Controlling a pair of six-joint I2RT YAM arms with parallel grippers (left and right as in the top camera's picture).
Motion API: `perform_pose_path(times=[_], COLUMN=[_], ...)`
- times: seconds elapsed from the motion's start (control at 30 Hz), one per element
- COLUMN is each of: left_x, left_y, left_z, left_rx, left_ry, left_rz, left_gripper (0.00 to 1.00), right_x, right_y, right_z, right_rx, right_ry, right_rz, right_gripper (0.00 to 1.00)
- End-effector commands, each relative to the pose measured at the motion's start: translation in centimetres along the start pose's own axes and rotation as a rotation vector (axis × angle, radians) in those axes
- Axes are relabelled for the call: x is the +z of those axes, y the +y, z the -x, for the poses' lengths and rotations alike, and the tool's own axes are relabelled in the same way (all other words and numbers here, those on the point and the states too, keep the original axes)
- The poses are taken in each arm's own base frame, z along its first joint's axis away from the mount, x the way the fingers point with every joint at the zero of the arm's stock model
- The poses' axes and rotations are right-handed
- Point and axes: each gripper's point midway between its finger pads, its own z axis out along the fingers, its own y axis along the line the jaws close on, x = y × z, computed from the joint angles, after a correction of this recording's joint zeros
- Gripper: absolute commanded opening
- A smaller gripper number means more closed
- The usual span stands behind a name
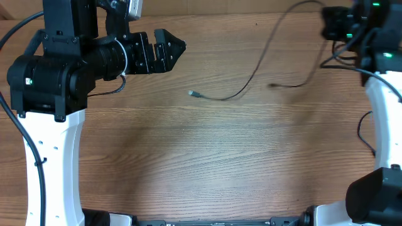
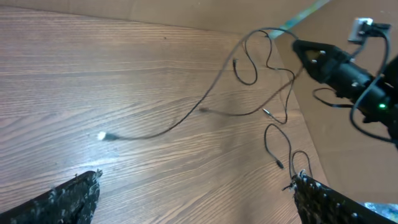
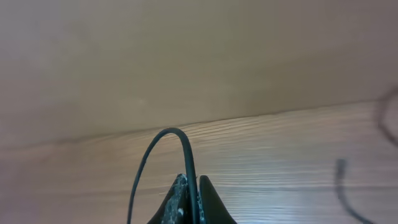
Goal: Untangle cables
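Thin black cables (image 1: 248, 80) trail across the far middle of the wooden table; one ends in a pale plug (image 1: 192, 93). In the left wrist view they form a loose tangle of loops (image 2: 261, 74), with the pale plug (image 2: 102, 135) lying on the wood. My right gripper (image 3: 192, 186) is shut on a black cable (image 3: 168, 133) that arches up from its fingers, and holds it raised at the far right (image 1: 326, 14). It also shows in the left wrist view (image 2: 305, 53). My left gripper (image 1: 176, 47) is open and empty at the far left, its fingers wide apart (image 2: 196, 186), short of the plug.
Thicker black cords (image 1: 16, 31) run from the arm bases at both sides. A tan wall (image 3: 186, 56) stands behind the table's far edge. The table's right edge (image 2: 305, 130) lies close to the tangle.
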Motion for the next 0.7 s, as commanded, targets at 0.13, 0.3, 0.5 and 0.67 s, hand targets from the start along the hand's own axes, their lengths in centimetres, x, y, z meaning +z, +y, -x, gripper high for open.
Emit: perform_pose_path(times=[0.13,0.3,0.5,0.67], left_x=[1.7,3.1,3.6,3.6], left_y=[1.2,1.9,1.9,1.9], left_z=[0.3,0.3,0.3,0.3], left_rx=[-0.003,-0.044,-0.05,-0.05], left_ry=[0.026,0.058,0.068,0.069], left_rz=[0.026,0.026,0.012,0.012], left_gripper=[0.99,1.0,1.0,1.0], right_x=[-3.7,-6.2,-7.8,-10.7], right_y=[-9.2,-14.0,-16.7,-21.4], right_z=[1.9,1.4,1.1,-0.1], right_rx=[0.08,0.143,0.172,0.224], right_ry=[-0.07,-0.065,-0.071,-0.057], right_rz=[-0.192,-0.285,-0.353,-0.543], right_gripper=[0.04,0.04,0.04,0.04])
